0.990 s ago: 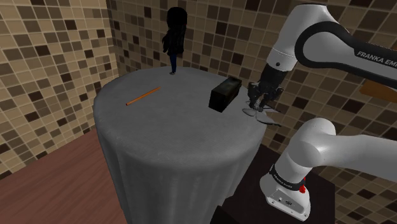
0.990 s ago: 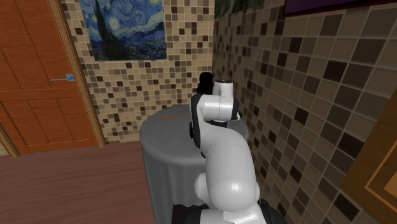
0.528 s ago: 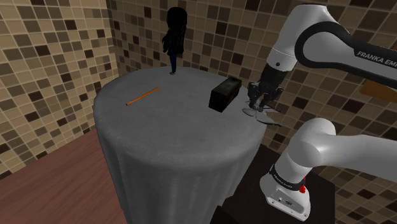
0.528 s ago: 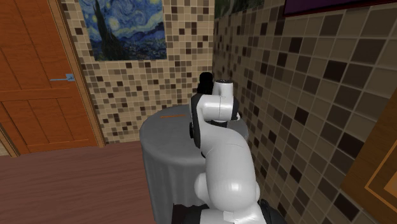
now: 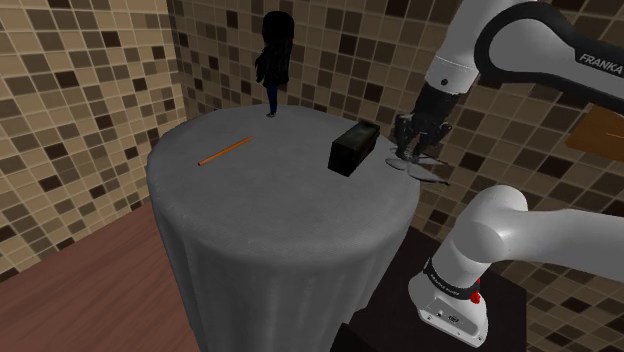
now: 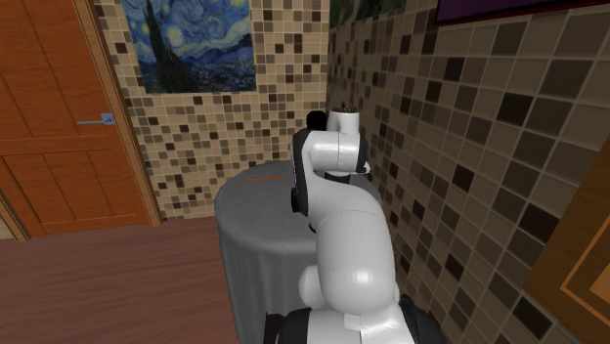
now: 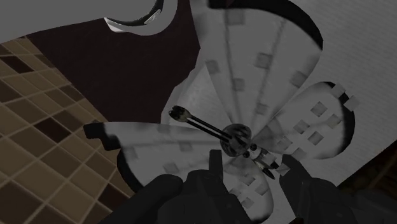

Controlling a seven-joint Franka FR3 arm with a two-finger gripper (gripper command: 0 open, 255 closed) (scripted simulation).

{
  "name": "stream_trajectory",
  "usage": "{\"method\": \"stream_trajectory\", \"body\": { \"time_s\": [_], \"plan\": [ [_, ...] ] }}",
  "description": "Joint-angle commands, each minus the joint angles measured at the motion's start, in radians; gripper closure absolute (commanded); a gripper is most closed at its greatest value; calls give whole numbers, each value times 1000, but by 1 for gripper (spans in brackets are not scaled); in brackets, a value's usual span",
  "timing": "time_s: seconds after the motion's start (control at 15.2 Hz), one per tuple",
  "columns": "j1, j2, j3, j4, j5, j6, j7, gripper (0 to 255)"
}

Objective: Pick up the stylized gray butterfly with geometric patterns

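Note:
The grey butterfly (image 7: 267, 95) has pale wings with square patterns and dark edges, and a thin dark body. My gripper (image 7: 254, 181) is shut on it, the black fingers (image 7: 207, 184) clasping its body from both sides. In the shoulder view the gripper (image 5: 410, 152) hangs just off the round table's right rim, and the butterfly (image 5: 418, 170) sits tilted under it, slightly above the tabletop's level. One wing reaches out past the cloth edge over the dark stand. In the second exterior view the arm's own body hides the gripper.
The round table (image 5: 270, 200) wears a grey cloth. A dark box (image 5: 352, 148) stands close beside the gripper. An orange pencil (image 5: 223, 151) lies toward the shoulder view's left, and a dark-haired figure (image 5: 273, 62) stands at the back rim. Tiled walls enclose the corner.
The arm has risen and swung slightly to the shoulder view's right. The butterfly has come up with the gripper.

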Motion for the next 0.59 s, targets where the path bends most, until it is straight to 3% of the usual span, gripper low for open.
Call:
{"method": "stream_trajectory", "body": {
  "time_s": [0.0, 0.53],
  "plan": [
    [-2, 11, -5, 31, -5, -21, -2, 255],
    [-5, 55, -11, 134, -11, -80, 1, 255]
  ]
}}
